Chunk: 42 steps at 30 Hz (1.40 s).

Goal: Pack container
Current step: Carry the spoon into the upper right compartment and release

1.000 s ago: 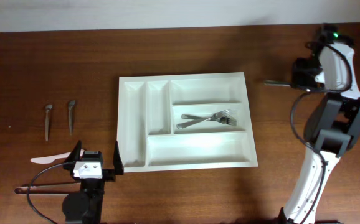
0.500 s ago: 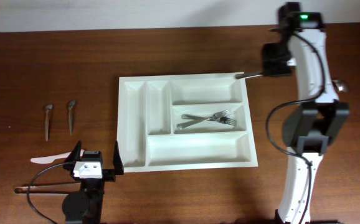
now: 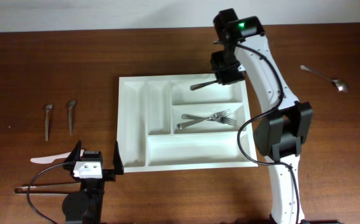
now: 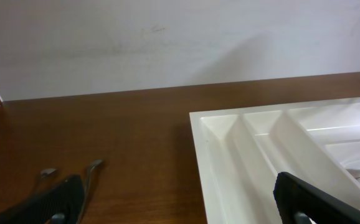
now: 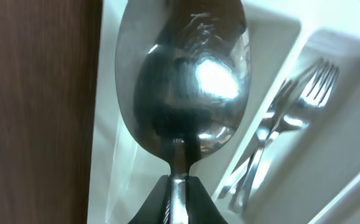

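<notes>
Spoon (image 3: 202, 84) in the air, and the right gripper (image 3: 220, 79) is clamped on its neck, jaws pinched tight on the thin metal just behind the bowl. Straight below that gripper lies the container (image 3: 192, 149), the big white tray, and the spoon hangs over the outermost of its three wide compartments. One compartment back toward the arm's base, two forks (image 3: 206, 117) lie crossed. The wide slot nearest the base and the two narrow ones off past the spoon's tip are bare.

Over to the left gripper (image 3: 97, 155): jaws spread wide, holding nothing, parked well above the table, with the tray's near corner just beside its right finger. Two small utensils (image 3: 59, 118) wait well out on its other side. A spare spoon (image 3: 324, 76) sits on the wood well to the right of the right gripper, away from the tray.

How will that tray handle? It looks like stiff, thin moulded plastic, light and smooth-bottomed, so my guess is it skates on the polished wood if bumped. Should it need steadying or shifting, the raised outer rim or an upright divider is the place to pinch; the sloped floors offer nothing. The spoon is hard, glossy steel, likely slick, so a low, gentle release seems wise.
</notes>
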Tool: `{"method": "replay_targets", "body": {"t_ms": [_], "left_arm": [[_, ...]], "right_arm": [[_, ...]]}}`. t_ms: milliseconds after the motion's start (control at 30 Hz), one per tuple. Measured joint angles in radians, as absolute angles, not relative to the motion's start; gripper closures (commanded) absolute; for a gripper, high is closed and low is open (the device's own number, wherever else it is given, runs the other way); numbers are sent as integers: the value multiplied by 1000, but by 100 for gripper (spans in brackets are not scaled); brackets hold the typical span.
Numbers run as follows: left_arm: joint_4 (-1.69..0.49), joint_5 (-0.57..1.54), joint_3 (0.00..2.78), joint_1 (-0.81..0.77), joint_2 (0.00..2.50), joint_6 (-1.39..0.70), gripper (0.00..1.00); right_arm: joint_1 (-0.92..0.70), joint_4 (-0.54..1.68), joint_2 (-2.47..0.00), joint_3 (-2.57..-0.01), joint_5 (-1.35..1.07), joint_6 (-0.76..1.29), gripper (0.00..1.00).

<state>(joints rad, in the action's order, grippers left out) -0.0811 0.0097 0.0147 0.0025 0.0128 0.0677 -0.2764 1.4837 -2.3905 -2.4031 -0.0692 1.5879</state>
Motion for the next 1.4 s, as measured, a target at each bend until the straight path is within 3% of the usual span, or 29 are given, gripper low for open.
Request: {"method": "replay_targets", "body": {"t_ms": [433, 933, 1067, 1267, 1400], "left_arm": [[-81, 10, 15, 2, 13, 68, 1], [-81, 10, 15, 2, 13, 68, 1], [-81, 10, 15, 2, 13, 68, 1], [-81, 10, 15, 2, 13, 68, 1], [-81, 10, 15, 2, 13, 68, 1]], "right_arm": [[-295, 1412, -2390, -2281, -65, 1720, 88], [-290, 1367, -2391, -2259, -60, 1718, 51], [-267, 1359, -2391, -2266, -48, 1692, 31], [-108, 1316, -2391, -2358, -42, 1598, 1], [65, 1217, -2390, -2402, -43, 1456, 1]]}}
